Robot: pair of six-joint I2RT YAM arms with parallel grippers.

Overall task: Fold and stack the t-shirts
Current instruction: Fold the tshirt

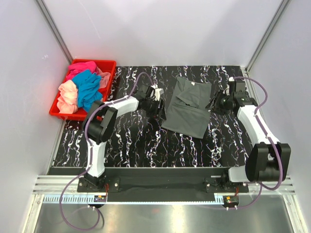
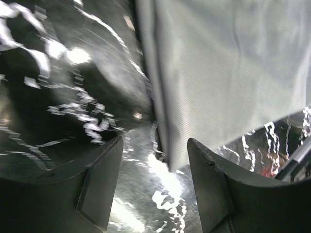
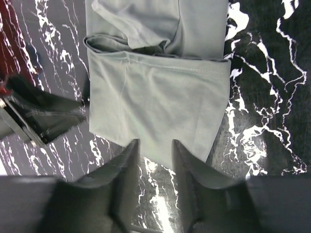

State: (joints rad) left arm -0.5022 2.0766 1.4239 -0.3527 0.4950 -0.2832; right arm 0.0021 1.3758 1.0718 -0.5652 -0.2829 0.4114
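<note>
**Grey tee half folded, both grippers off it – where would you grab?**

The dark grey t-shirt (image 1: 187,109) lies mid-table, already doubled over once, with a sleeve tucked across the top and a clean folded hem running across it in the right wrist view. It's thin, floppy cloth. My guess is it weighs next to nothing, won't hold any shape by itself, and will sag or drag the moment only one corner gets lifted. It doesn't look slippery, but the layers could slide apart if you pinch just the top one.

The left gripper (image 2: 154,145) sits at the shirt's left edge, fingers spread wide; a corner of cloth pokes into the gap but nothing is squeezing it. The right gripper (image 3: 155,144) is just beside the right edge, fingers parted a bit less, bare table showing between them, so it's gripping nothing either.

I'd take both corners of one short end, all layers at once, and lift evenly.

Further out, the pink (image 1: 82,68), teal (image 1: 87,87) and peach (image 1: 68,94) shirts are bundled in the red crate (image 1: 68,116) at the far left of the marbled table (image 1: 136,141)
</note>
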